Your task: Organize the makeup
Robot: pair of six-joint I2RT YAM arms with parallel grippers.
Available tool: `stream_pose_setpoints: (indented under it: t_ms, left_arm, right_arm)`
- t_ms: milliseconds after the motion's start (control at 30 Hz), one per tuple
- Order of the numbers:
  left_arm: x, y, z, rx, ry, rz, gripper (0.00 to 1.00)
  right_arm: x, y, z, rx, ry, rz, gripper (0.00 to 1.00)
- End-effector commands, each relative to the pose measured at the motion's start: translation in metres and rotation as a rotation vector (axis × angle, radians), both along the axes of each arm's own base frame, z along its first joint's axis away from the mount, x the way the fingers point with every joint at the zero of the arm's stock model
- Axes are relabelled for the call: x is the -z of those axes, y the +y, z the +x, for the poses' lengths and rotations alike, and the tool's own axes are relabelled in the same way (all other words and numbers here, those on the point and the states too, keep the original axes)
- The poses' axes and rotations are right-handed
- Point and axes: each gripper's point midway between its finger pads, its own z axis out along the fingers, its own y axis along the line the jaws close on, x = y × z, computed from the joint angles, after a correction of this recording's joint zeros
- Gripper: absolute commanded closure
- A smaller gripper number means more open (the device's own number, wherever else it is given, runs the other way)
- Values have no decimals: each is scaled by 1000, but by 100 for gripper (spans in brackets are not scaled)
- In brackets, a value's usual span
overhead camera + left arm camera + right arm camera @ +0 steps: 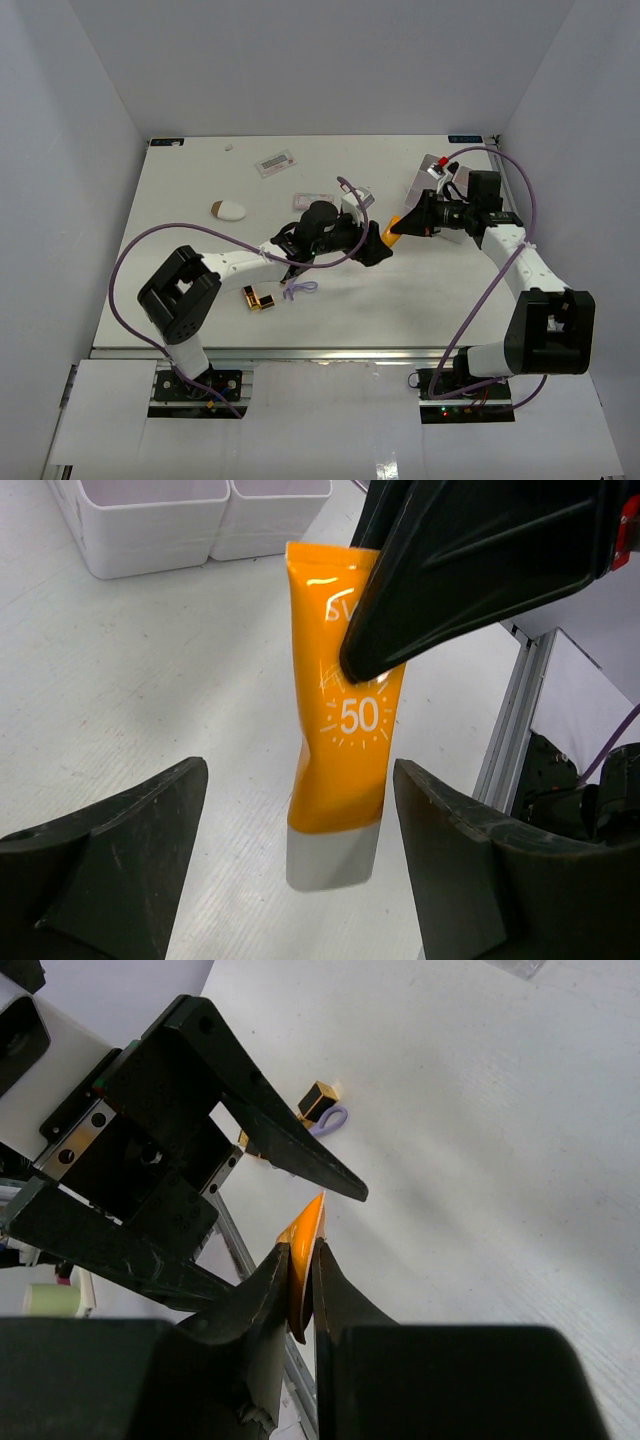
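One glossy orange tube (345,730) mid-frame — soft, light, likely slippery. My right gripper (300,1278) pinches its flat upper half; left gripper (297,780) stands spread. I'd hold near the cap (328,860).

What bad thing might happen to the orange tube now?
The right gripper pinches the orange tube only near its flat end, so the tube might slip out and fall. The open left gripper sits on both sides of the tube and may bump it when backing away.

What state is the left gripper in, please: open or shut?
Open: the left gripper stands wide, clear of the orange tube, which the right gripper pinches.
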Motion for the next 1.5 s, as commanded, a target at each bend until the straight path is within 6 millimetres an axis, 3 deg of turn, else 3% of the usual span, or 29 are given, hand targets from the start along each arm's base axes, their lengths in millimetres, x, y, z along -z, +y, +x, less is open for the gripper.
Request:
stream_pose_setpoints:
  t_ms: [0, 133, 300, 467, 567, 667, 867, 1067, 1367, 1467]
  left_arm:
    - [-57, 3, -3, 19, -128, -63, 7]
    - [-85, 16, -3, -6, -202, -45, 2]
    - [-117, 52, 4, -67, -256, 34, 2]
    - [-116, 109, 15, -123, -243, 143, 2]
    - [-95, 150, 28, -202, -190, 173, 2]
    - [-87, 174, 27, -261, -200, 162, 2]
    - [-73, 184, 27, -280, -188, 184, 2]
    - [-71, 187, 26, -289, -196, 188, 2]
    - [-73, 189, 26, -295, -203, 182, 2]
    - [-72, 188, 26, -293, -198, 183, 2]
  right_arm:
    - [-32, -6, 7, -53, -165, 25, 92]
    - [-41, -24, 19, -80, -305, -47, 92]
    - [-44, -51, 42, -33, -443, -276, 92]
    - [-58, -90, 73, 65, -594, -530, 92]
    - [-68, -110, 93, 109, -663, -651, 92]
    - [-75, -121, 116, 146, -701, -710, 92]
    - [-78, -130, 165, 195, -694, -724, 91]
    - [-55, -132, 199, 189, -643, -717, 90]
    - [-33, -131, 216, 179, -605, -698, 85]
    - [-20, -132, 217, 176, -586, -709, 73]
